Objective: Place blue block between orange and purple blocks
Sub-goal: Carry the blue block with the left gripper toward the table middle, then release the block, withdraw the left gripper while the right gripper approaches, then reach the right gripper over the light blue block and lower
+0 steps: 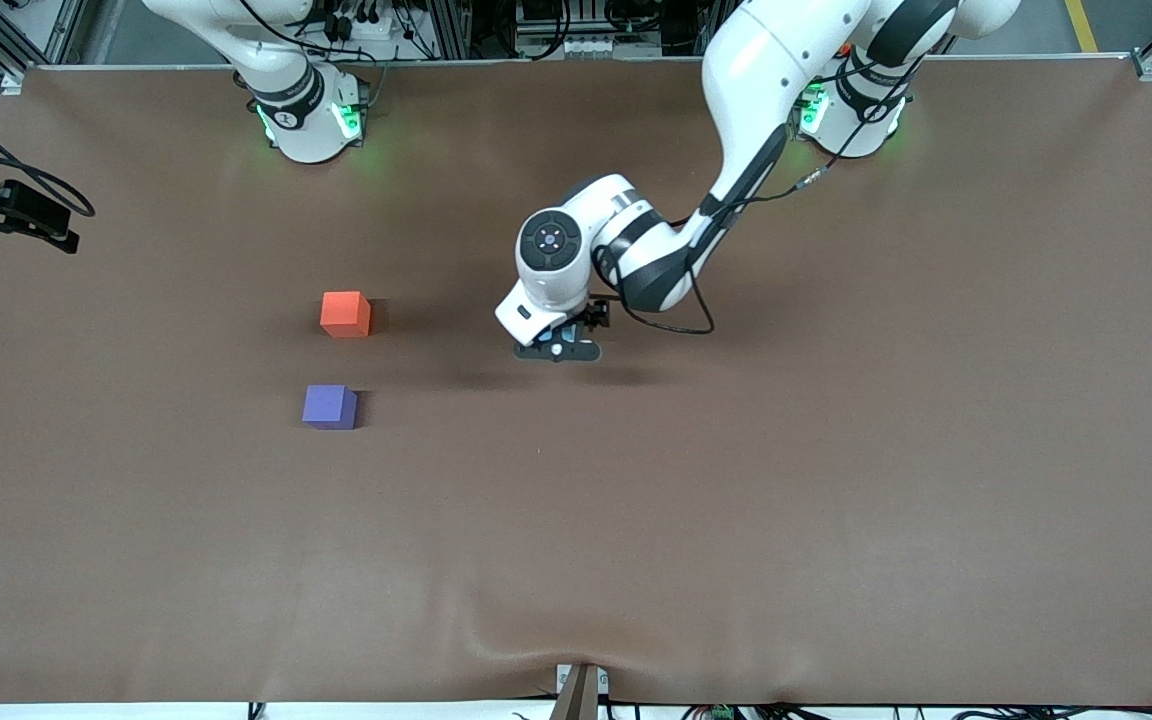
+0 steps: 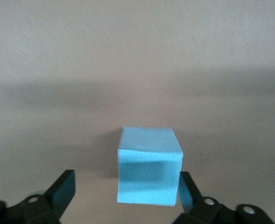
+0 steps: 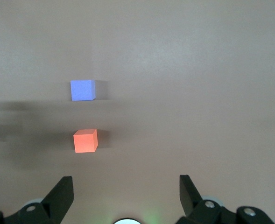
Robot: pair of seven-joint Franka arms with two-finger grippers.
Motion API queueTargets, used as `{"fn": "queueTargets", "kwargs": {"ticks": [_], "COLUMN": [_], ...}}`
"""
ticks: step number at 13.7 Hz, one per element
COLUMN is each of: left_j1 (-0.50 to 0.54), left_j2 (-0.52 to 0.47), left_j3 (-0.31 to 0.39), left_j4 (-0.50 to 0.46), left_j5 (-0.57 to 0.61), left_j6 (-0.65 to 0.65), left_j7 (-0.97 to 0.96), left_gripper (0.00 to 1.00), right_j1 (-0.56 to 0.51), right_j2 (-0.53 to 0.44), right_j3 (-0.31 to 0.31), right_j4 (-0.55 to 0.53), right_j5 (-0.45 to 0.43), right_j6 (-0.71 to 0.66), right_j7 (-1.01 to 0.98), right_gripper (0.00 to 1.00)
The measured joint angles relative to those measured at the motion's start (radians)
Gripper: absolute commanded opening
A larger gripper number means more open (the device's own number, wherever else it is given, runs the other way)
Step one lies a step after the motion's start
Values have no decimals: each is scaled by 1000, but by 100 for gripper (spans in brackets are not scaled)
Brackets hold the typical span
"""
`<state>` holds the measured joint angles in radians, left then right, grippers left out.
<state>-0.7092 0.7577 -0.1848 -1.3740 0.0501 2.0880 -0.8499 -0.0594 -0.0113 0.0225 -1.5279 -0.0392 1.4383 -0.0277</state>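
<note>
surface: brown matte table (image 1: 836, 480), cloth-like cover rippled at the edge nearest the front cam; lab racks past the bases.
blue block (image 2: 149, 171): sat on the table under the left gripper (image 1: 558, 348), toward the left arm's end from the other two cubes, well apart from them.
handling: looked light, matte, prob. grippy foam, not fragile; best taken by two flat opposite faces, mid-height.
left gripper: low over the block, fingers (image 2: 62, 189) spread wide, pads clear above it, not pinching.
orange block (image 1: 345, 314) / purple block (image 1: 329, 407): apart w/ a gap between; purple nearer the front cam.
right gripper (image 3: 125, 196): spread, empty, arm waited up near its base.
</note>
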Motion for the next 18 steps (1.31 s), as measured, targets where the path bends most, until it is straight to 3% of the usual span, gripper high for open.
{"fn": "queueTargets", "kwargs": {"ticks": [4,9,13,16,18], "left_j1": [55,341,516,602,671], "left_j2": [-158,-274,-319,-403,-467], "left_j3": [81,91,89,88,89], "left_j4": [9,0,-24,-75,-124], "left_j5": [4,9,10,16,17], "left_j6": [-75,-278,-376,-431,-440], "left_j7": [0,197,373,514,610], "left_gripper": [100,100,100,100,100], "right_j1": [3,75,206,281,350], "right_j2": [29,48,55,94,125], "right_j3": [4,10,13,16,17], "right_j4": [0,0,-12,-21,-29], "right_j5": [1,8,47,144,159], "right_j6": [0,-31,-31,20,59], "right_j7": [-2,9,171,338,467], "right_gripper": [100,100,100,100,100]}}
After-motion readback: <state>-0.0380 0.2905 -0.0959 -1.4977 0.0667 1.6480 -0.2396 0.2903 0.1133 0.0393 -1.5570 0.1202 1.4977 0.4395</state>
